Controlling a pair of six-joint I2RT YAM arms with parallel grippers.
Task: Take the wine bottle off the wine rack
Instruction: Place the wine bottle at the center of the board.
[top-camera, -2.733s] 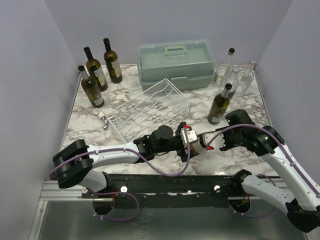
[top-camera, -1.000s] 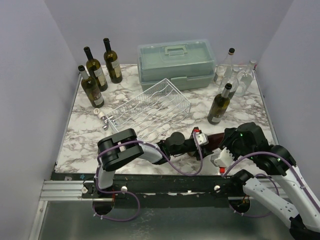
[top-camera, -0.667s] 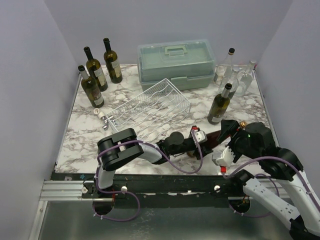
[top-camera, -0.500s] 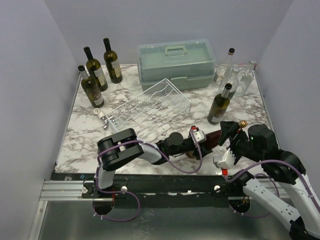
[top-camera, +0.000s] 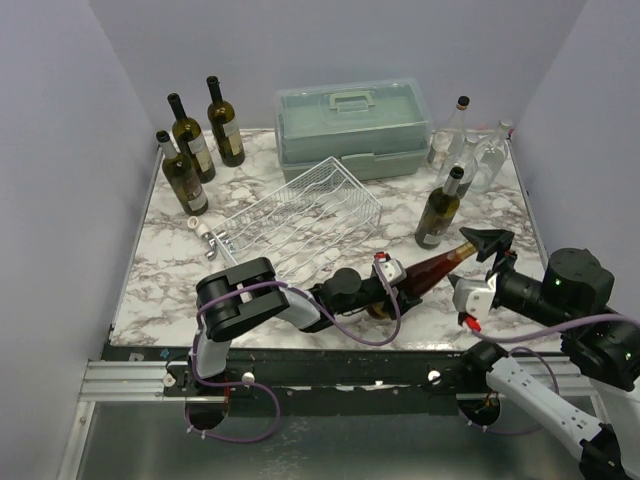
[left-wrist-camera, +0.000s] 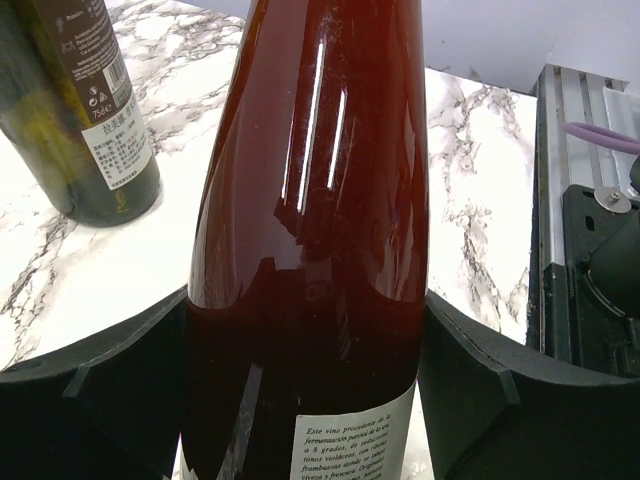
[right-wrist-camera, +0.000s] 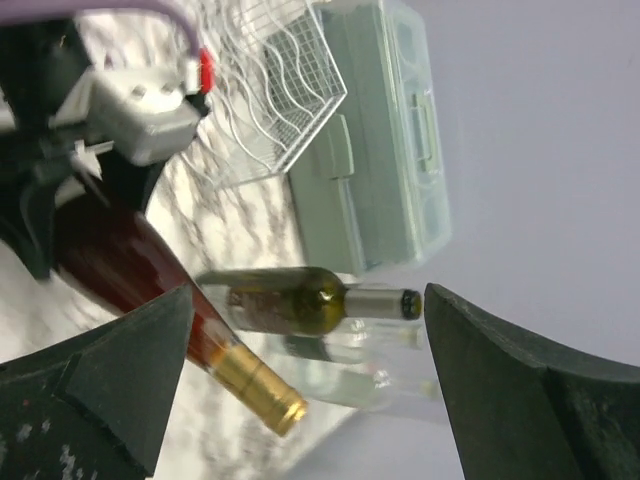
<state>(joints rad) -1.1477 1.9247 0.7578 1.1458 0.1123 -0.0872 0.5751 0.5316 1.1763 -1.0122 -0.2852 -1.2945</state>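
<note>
Two arms of mine reach over a grey-veined marble table (top-camera: 165, 265) boxed in by plain lilac-grey walls (top-camera: 60, 140). Nearest the front edge, my left gripper (top-camera: 388, 283) pinches the body of the wine bottle (top-camera: 432, 267), a dark pad pressed on either flank in the wrist view. The bottle is clear of the wine rack (top-camera: 300, 222), to the rack's right, tilted with its gold-capped neck raised toward my right gripper (top-camera: 476, 262). That gripper is spread wide and holds nothing, and the cap shows between its fingers from the wrist. Behind stand a green bottle (top-camera: 438, 210), a grey-green case (top-camera: 352, 125), clear bottles (top-camera: 470, 150) and three dark bottles (top-camera: 190, 150). Half a second ago my right fingers sat around the neck; they are now at the cap.
</note>
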